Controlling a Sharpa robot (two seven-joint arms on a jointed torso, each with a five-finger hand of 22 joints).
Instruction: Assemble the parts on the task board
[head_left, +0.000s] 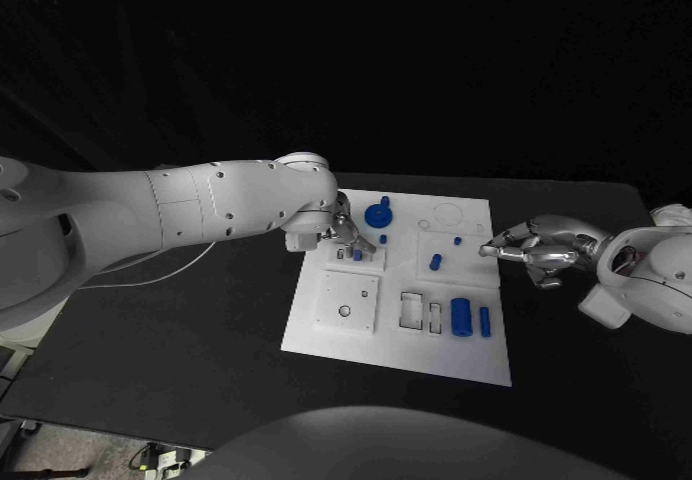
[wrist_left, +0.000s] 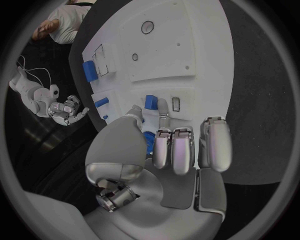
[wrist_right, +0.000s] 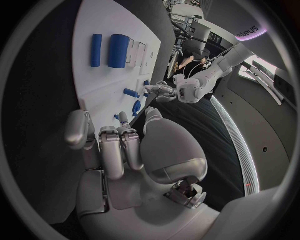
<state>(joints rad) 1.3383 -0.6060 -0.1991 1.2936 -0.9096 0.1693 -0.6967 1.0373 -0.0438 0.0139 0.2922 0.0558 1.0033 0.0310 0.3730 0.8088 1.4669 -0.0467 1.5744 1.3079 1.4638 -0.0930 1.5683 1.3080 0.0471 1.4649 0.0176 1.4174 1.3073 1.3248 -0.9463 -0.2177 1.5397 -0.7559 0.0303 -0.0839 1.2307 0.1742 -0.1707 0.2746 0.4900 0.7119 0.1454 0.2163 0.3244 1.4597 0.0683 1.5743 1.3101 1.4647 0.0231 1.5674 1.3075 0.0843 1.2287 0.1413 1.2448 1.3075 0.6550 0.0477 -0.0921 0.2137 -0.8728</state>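
Observation:
The white task board (head_left: 378, 335) lies mid-table. My left hand (head_left: 343, 232) hovers over its far left corner; in the left wrist view my thumb and a fingertip are above a small blue part (wrist_left: 150, 102) standing on the board (wrist_left: 187, 45), the other fingers (wrist_left: 184, 150) curled. Just under the fingers, that part (head_left: 358, 254) shows again. A round blue part (head_left: 378, 213), two small blue pegs (head_left: 436, 262) (head_left: 457, 240), a thick blue cylinder (head_left: 462, 316) and a thin blue bar (head_left: 485, 321) lie on the board. My right hand (head_left: 534, 250) hangs just off the board's right edge, fingers (wrist_right: 115, 150) curled, holding nothing.
Empty rectangular slots (head_left: 423, 312) sit beside the cylinder, and a raised square plate with a hole (head_left: 348, 301) lies on the board's left. Black table surrounds the board. A white cable (head_left: 144, 272) trails at the left.

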